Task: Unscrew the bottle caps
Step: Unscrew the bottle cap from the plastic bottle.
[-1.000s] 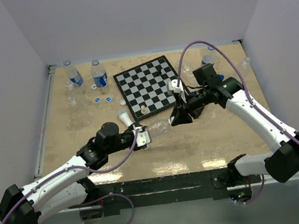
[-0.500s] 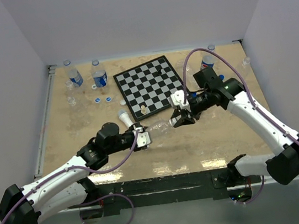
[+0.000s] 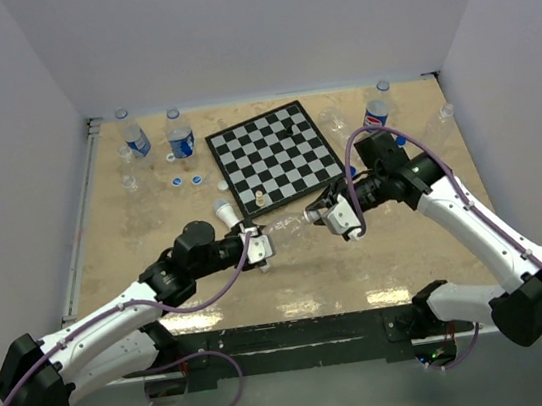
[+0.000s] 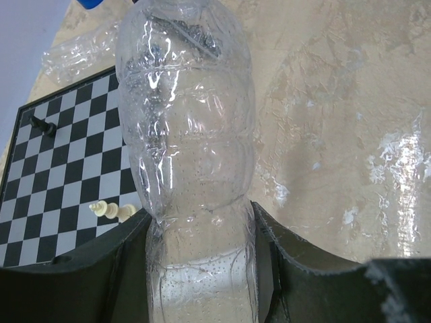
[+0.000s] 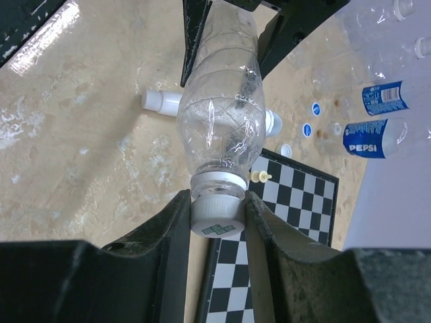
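Observation:
A clear label-less bottle [image 3: 285,229] is held lying above the table between my two grippers. My left gripper [image 3: 256,242] is shut on its lower body; in the left wrist view the bottle [image 4: 188,134] fills the gap between the black fingers [image 4: 303,269]. My right gripper [image 3: 326,217] is shut on the bottle's white cap [image 5: 217,214], with both pads touching the cap's sides. The bottle's neck and shoulder [image 5: 221,114] show just above the cap. The left gripper's fingers [image 5: 195,27] show at the bottle's far end.
A chessboard [image 3: 270,158] with a pale piece [image 3: 261,200] lies behind the grippers. Labelled bottles [image 3: 179,135] and loose blue caps [image 3: 178,182] stand at the back left. A Pepsi bottle [image 3: 375,113] stands back right. A white stick-shaped microphone [image 3: 224,213] lies by my left gripper.
My right wrist has turned round at the bottle's cap end, and its white side now faces the near edge. The left arm and the bottle have stayed put.

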Available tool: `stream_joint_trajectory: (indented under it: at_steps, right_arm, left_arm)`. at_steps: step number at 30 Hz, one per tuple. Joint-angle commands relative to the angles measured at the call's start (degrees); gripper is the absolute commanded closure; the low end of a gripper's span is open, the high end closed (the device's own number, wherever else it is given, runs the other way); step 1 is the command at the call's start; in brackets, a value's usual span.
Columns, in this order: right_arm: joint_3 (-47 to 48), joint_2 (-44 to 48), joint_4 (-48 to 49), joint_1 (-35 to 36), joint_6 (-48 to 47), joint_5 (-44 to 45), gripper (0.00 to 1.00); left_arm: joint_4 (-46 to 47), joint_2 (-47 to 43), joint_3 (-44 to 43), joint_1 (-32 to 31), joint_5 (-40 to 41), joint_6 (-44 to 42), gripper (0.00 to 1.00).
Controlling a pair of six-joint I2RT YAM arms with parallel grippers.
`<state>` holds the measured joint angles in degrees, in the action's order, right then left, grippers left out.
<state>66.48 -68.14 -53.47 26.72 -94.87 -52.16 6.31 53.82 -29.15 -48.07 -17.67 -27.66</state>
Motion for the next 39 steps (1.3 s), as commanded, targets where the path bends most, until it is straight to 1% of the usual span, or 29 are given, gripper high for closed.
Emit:
stream_joint_trajectory:
  at_steps: [1, 3, 4, 6, 8, 10, 12, 14, 16, 17, 18, 22, 27, 30, 35, 39]
  right_arm:
    - [-3.01, 1.52, -0.49, -0.97, -0.15, -2.75, 0.75]
    - [-4.25, 1.96, -0.93, -0.97, 1.87, -5.39, 0.58]
    - [-4.43, 2.39, -0.32, -1.06, 4.14, -6.10, 0.52]
    - [-4.17, 3.10, 0.91, -1.23, 9.50, -7.07, 0.36]
    - [-3.38, 3.80, 1.88, -2.02, 14.43, -7.86, 0.29]
    - [-2.85, 4.77, 2.06, -3.42, 17.86, -9.88, 0.26]
    - [-2.67, 5.56, 2.58, -4.74, 21.55, -11.64, 0.25]
    - [-2.76, 6.43, 6.69, -5.36, 31.53, -11.39, 0.25]
    - [-2.85, 6.88, 11.18, -5.36, 41.65, -8.76, 0.25]
    - [-2.76, 6.53, 12.42, -5.36, 45.79, -7.35, 0.25]
    - [-2.41, 6.01, 12.25, -5.36, 47.74, -7.17, 0.25]
    - [-0.65, 1.88, 5.32, -5.36, 44.78, -9.53, 0.25]
    - [1.02, -1.38, 3.20, -5.10, 43.99, -10.68, 0.29]
    - [1.46, -2.35, 2.67, -5.01, 43.72, -10.68, 0.34]
    - [1.73, -2.17, 1.71, -5.01, 42.31, -11.91, 0.46]
    - [1.99, -2.52, 1.27, -5.01, 41.79, -12.79, 0.49]
  left_arm:
    - [1.52, -0.30, -0.47, 0.17, -1.84, 0.15, 0.97]
    - [1.43, -0.30, -0.47, 0.09, -1.84, 0.15, 0.97]
    - [1.52, -0.30, -0.47, 0.09, -1.84, 0.15, 0.97]
    - [1.52, -0.21, -0.56, 0.09, -1.84, 0.15, 0.97]
    - [1.52, -0.12, -0.56, 0.00, -1.84, 0.06, 0.97]
    - [1.43, -0.12, -0.47, 0.00, -1.75, 0.15, 0.97]
    - [1.43, -0.12, -0.47, 0.09, -1.66, 0.15, 0.97]
    - [1.43, -0.12, -0.56, 0.09, -1.75, 0.06, 0.97]
    - [1.43, -0.03, -0.47, 0.09, -1.84, 0.15, 0.97]
    - [1.43, -0.12, -0.47, 0.09, -1.93, 0.15, 0.97]
    - [1.43, -0.12, -0.56, 0.09, -2.02, 0.15, 0.97]
    - [1.43, -0.03, -0.65, 0.17, -2.28, 0.15, 0.97]
    - [1.34, -0.30, -0.56, 0.17, -1.84, 0.06, 0.97]
    - [1.34, -0.30, -0.56, 0.09, -1.84, 0.06, 0.97]
    - [1.34, -0.30, -0.65, 0.09, -1.93, 0.15, 0.97]
    - [1.34, -0.21, -0.65, 0.09, -2.10, 0.15, 0.97]
